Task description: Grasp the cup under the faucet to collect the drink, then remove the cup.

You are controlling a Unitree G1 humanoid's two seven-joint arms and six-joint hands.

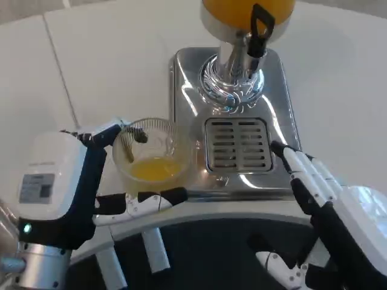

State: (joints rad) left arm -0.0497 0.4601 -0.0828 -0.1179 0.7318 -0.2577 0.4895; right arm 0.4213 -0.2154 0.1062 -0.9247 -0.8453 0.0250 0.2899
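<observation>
A clear plastic cup (154,154) with orange drink in its bottom is held up above the table, left of the dispenser's drip grate (237,145). My left hand (91,181) wraps around the cup, fingers at its far rim and near side. The orange juice dispenser (245,15) with its black tap lever (261,27) rises at the top. My right hand (320,193) hovers at the base's front right corner, fingers stretched toward the grate, holding nothing.
The white table (91,60) stretches to the left and behind. Its curved front edge (199,208) runs just below the cup and the dispenser base, with dark floor beneath.
</observation>
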